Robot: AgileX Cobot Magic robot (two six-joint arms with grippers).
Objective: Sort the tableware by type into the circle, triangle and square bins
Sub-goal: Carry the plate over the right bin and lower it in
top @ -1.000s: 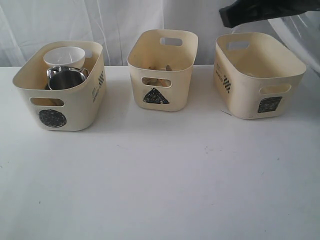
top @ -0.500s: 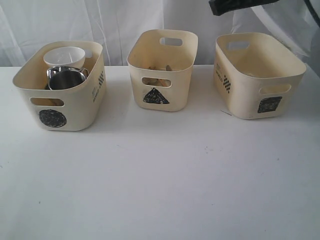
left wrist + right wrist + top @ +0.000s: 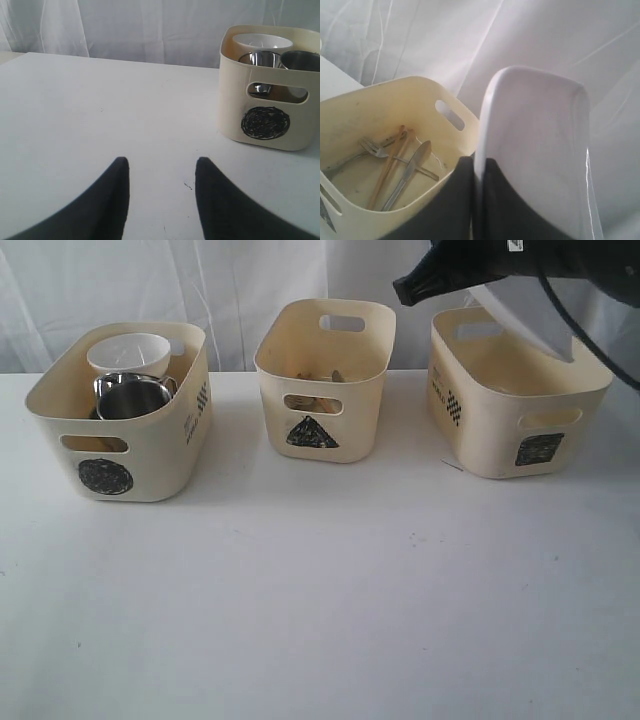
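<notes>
Two claws: my right gripper (image 3: 477,169) pinches the white square plate (image 3: 535,150) above the square bin (image 3: 490,430); my left gripper (image 3: 161,164) hangs spread.

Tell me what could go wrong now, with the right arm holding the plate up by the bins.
1. The right gripper pinches the white plate only at its rim, and the plate is tilted, so it could slip or swing.
2. The plate looks wide next to the square bin; it may catch the rim and shove it.
3. The triangle bin with cutlery sits just beside the plate; releasing here could land it there.
</notes>
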